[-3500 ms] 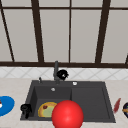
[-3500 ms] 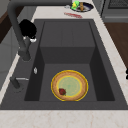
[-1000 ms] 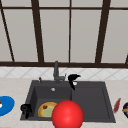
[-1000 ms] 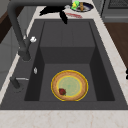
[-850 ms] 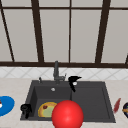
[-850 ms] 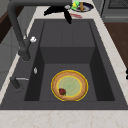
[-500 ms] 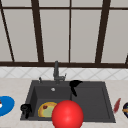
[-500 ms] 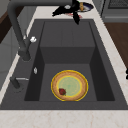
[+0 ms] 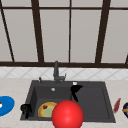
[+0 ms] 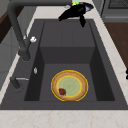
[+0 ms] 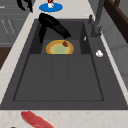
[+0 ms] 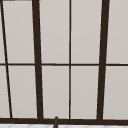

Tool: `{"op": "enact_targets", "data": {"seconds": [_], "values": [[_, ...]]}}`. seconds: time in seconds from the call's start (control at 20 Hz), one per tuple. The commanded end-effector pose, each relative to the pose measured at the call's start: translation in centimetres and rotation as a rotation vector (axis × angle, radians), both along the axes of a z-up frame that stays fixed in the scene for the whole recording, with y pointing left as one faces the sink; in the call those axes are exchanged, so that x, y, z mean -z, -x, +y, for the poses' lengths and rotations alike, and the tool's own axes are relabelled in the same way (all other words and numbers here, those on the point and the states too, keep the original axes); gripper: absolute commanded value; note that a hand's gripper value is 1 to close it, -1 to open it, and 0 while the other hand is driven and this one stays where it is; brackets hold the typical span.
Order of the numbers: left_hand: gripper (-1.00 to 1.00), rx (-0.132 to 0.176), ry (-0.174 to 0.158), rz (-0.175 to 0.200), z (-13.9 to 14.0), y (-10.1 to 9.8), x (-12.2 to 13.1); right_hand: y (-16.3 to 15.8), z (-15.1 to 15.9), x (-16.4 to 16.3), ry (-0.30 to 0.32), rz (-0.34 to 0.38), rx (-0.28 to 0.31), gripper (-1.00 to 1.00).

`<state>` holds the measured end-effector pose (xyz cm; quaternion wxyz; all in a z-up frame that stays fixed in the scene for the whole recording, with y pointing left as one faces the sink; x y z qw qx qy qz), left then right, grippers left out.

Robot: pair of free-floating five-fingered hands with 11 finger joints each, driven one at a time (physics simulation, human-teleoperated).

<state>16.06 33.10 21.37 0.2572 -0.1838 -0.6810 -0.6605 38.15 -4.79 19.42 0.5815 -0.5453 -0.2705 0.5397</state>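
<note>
Above the sink basin, the right robot hand hovers with fingers extended, holding nothing; the yellow plate lies at the basin's left. Left robot hand idles, fingers open. Descend palm-down, clear of the faucet.

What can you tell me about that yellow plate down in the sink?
The plate is round, with a yellow-orange rim and a pale green centre, glossy like glazed ceramic. It lies flat on the floor of the dark sink, in its left part. A small dark red bit sits near its edge. No hand touches it.
</note>
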Motion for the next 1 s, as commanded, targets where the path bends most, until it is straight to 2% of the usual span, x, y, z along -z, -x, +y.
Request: {"op": "enact_targets", "data": {"seconds": [0.0,0.3,0.35,0.4,0.45,0.5,0.65,0.75,0.95], "values": [[0.00,0.000,0.000,0.000,0.0,0.0,0.0,1.2,0.0,0.9,-0.016,0.000,-0.094,-1.00],[0.00,0.000,0.000,0.000,0.0,0.0,0.0,3.1,-2.6,0.8,-0.076,0.019,-0.150,-1.00],[0.00,0.000,0.000,0.000,0.0,0.0,0.0,3.1,-2.9,0.9,-0.092,0.026,-0.152,-1.00],[0.00,0.000,0.000,0.000,0.0,0.0,0.0,2.6,-2.7,0.3,-0.091,0.060,-0.116,-1.00],[0.00,0.000,0.000,0.000,0.0,0.0,0.0,3.0,-2.5,0.6,-0.097,0.010,-0.099,-1.00],[0.00,0.000,0.000,0.000,0.0,0.0,0.0,2.8,-2.2,0.5,-0.068,0.028,-0.112,-1.00],[0.00,0.000,0.000,0.000,0.0,0.0,0.0,3.0,-2.4,0.8,-0.058,0.023,-0.120,-1.00],[0.00,0.000,0.000,0.000,0.0,0.0,0.0,4.7,-4.7,-0.1,-0.078,-0.016,-0.123,-1.00],[0.00,0.000,0.000,0.000,0.0,0.0,0.0,5.9,-6.3,-0.6,-0.103,-0.002,-0.190,-1.00]]}}
